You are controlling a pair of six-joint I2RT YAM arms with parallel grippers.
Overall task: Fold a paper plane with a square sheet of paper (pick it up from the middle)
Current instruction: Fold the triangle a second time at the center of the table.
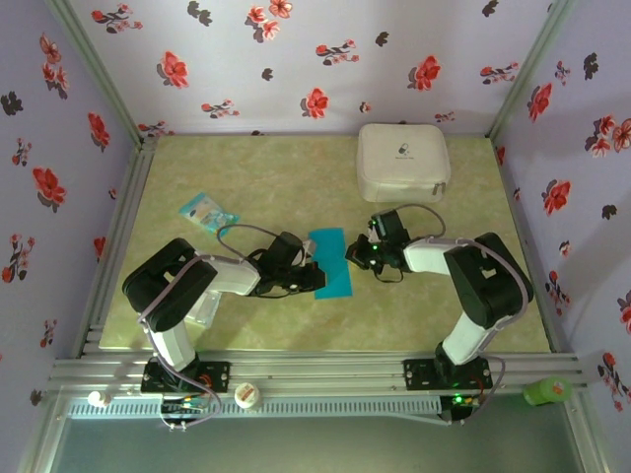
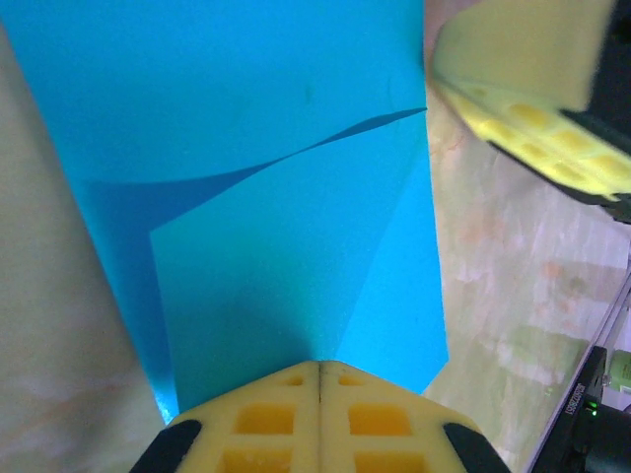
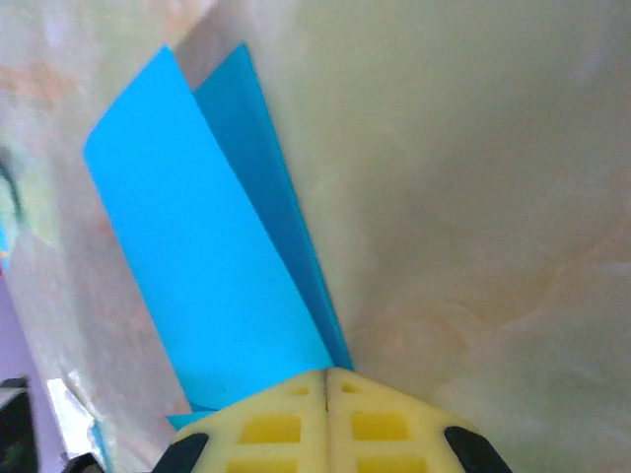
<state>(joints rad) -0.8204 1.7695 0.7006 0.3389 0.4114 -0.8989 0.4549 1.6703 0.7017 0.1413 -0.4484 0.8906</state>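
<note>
**Both pincers down on the blue paper, mid-bench**

So here's where I'm at. The paper (image 1: 330, 261) is lying in the middle of the bench (image 1: 276, 177), folded into a tall narrow strip, a bit nearer me than the white case (image 1: 402, 163) at the back. The little pale-blue packet (image 1: 208, 211) is well off to the left.

My left pincer (image 1: 314, 278) is clenched tight, tips together, sitting on the paper's left side near its near end. From the left wrist cam the tips (image 2: 320, 370) are planted right on the sheet, with a top flap curling up a little and throwing a shadow on the layer below.

My right pincer (image 1: 359, 254) is clenched too, at the paper's right edge. On its own cam the tips (image 3: 325, 374) meet the end of the strip, and you can see two layers slightly offset.

Can't tell whether either pincer has any paper nipped between the tips or is just pressing on it.
</note>
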